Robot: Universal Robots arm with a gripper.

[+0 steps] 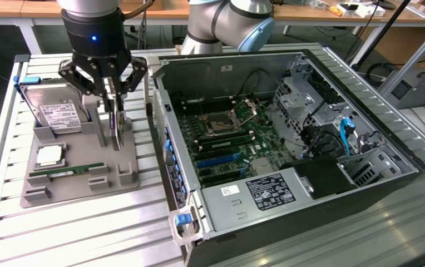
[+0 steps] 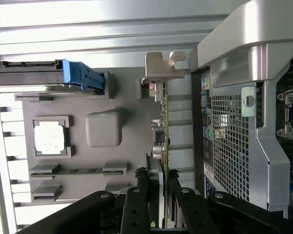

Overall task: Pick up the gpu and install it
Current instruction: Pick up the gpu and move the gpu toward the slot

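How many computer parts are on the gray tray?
4. The hard drive lies at the far end, the processor chip nearer, the RAM stick nearer still, and the gpu stands on edge in the gripper. None seems hidden.

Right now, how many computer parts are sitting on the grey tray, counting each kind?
hard drive: 1
processor chip: 1
RAM stick: 1
gpu: 1
Total: 4
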